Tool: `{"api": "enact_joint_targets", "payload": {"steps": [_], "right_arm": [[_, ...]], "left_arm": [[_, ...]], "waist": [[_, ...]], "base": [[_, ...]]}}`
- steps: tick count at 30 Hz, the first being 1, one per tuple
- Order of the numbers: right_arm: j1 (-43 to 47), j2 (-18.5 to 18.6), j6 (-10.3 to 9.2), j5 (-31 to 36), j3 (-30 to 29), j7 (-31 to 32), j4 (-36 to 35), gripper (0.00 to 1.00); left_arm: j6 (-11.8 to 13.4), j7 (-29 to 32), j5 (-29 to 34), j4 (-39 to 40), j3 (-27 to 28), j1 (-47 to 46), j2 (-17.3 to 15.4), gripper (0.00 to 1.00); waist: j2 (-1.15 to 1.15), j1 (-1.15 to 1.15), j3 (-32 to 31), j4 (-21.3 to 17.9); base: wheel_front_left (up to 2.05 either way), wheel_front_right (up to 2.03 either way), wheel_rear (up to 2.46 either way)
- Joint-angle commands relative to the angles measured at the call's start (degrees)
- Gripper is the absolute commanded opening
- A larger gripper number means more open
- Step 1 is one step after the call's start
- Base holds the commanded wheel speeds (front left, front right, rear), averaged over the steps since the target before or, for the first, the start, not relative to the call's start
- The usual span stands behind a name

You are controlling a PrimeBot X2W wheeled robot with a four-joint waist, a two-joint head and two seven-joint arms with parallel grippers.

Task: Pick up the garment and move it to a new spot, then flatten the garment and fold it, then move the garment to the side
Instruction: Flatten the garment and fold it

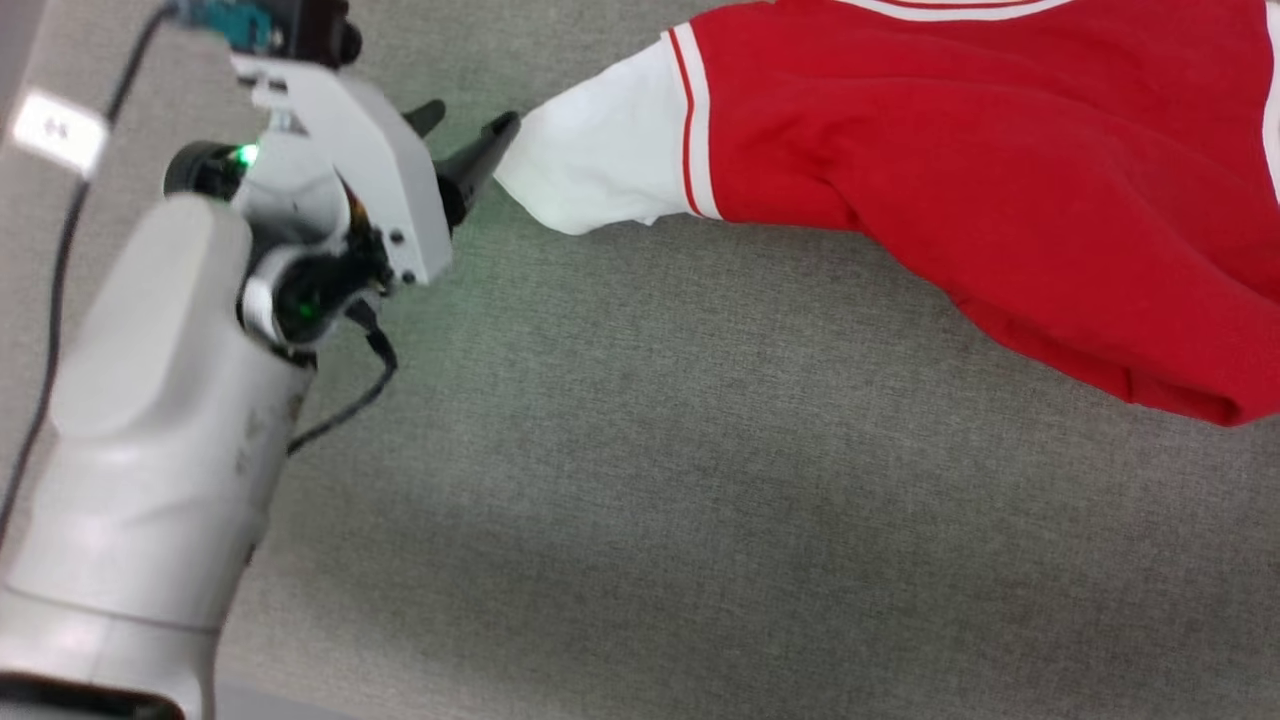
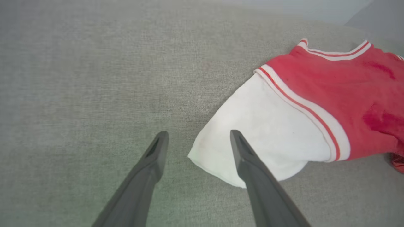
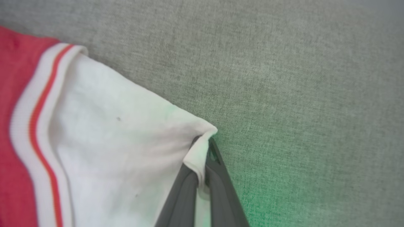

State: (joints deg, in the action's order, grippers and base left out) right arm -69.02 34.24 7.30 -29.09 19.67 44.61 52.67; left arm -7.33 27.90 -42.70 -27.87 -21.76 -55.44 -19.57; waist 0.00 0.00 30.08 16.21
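Observation:
The garment (image 1: 1000,150) is a red shirt with white sleeves and red-and-white striped trim, spread over the upper right of the grey cloth-covered table (image 1: 650,450). Its left white sleeve (image 1: 600,150) points at my left gripper (image 1: 468,120), which is open. In the left wrist view the left gripper (image 2: 199,135) straddles the sleeve's end (image 2: 262,135), one finger (image 2: 252,170) above the cloth. The right wrist view has my right gripper (image 3: 205,151) shut on a pinched corner of the other white sleeve (image 3: 110,142).
A black cable (image 1: 345,415) loops off the left wrist and another runs down the far left. A white label (image 1: 55,130) is attached to the far-left cable at the upper left. The table's far edge (image 2: 363,19) shows beyond the collar.

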Motion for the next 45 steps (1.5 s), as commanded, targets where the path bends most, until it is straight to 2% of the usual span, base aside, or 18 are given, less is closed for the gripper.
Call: {"api": "enact_joint_targets", "payload": {"steps": [1,6,10,15,16,17,18,22,26,34,39,45], "right_arm": [[3.64,-2.26,0.34,-0.81,2.03,0.64,2.87,0.00],[2.68,-2.46,0.34,-1.71,3.84,0.84,3.14,0.00],[2.03,-2.82,0.28,-2.79,5.18,0.39,2.78,0.00],[1.27,-3.00,0.29,-4.25,7.33,0.01,2.34,0.00],[1.21,-3.03,0.29,-4.40,7.75,-0.09,2.31,0.00],[1.17,-3.17,0.29,-4.74,8.02,-0.26,2.08,0.00],[1.03,-3.26,0.29,-5.17,8.24,-0.77,1.82,0.00],[0.10,-3.80,0.36,-7.01,9.02,-3.89,0.14,0.00],[-0.82,-3.93,0.43,-9.74,8.90,-8.02,-1.91,0.00],[-3.70,-1.48,0.28,-12.49,9.50,-16.22,-7.38,0.00],[-8.94,-2.55,0.27,-9.48,7.81,-26.47,-7.28,0.00],[-19.84,-6.54,0.28,-3.98,1.62,-39.23,-0.22,0.00]], "left_arm": [[-0.22,4.10,-3.08,-2.12,-1.73,-2.11,-0.12,1.00],[-0.23,11.09,-8.21,-6.71,-5.67,-6.56,-0.64,1.00],[-0.23,11.33,-9.54,-9.13,-9.44,-8.23,-0.81,1.00],[-0.25,11.95,-14.18,-11.38,-12.09,-8.92,0.43,1.00],[-0.26,12.14,-14.96,-11.64,-12.57,-8.96,0.42,0.68],[-0.27,12.82,-15.65,-11.28,-13.70,-9.01,0.38,0.04],[-0.27,13.03,-16.51,-11.16,-14.34,-9.00,0.18,0.00],[-0.26,8.76,-17.13,-10.97,-15.48,-10.35,-1.89,0.00],[-0.21,-0.57,-16.70,-10.34,-15.52,-11.29,-3.88,0.00],[-0.20,-15.93,-15.34,-12.46,-15.90,-12.66,-5.08,0.00],[-0.13,-28.10,-13.35,-17.72,-13.32,-18.07,-3.49,0.00],[1.00,-38.20,-11.16,-24.76,-10.71,-30.83,-0.67,0.00]], "waist": [[0.00,0.00,0.59,-0.48],[0.00,0.00,1.74,-1.27],[0.00,0.00,2.50,-1.90],[0.00,0.00,2.93,-2.60],[0.00,0.00,2.95,-2.73],[0.00,0.00,2.92,-2.86],[0.00,0.00,2.86,-2.98],[0.00,0.00,2.15,-3.76],[0.00,0.00,0.49,-5.15],[0.00,0.00,-1.65,-8.16],[0.00,0.00,-0.82,-10.58],[0.00,0.00,2.00,-12.64]], "base": [[0.00,0.00,0.00],[0.00,0.00,0.00],[0.00,0.00,0.00],[0.00,0.00,0.00],[0.00,0.00,0.00],[0.00,0.00,0.00],[0.00,0.00,0.00],[0.00,0.00,0.00],[0.00,0.00,0.00],[0.00,0.00,0.00],[0.00,0.00,0.00],[0.00,0.00,0.00]]}}
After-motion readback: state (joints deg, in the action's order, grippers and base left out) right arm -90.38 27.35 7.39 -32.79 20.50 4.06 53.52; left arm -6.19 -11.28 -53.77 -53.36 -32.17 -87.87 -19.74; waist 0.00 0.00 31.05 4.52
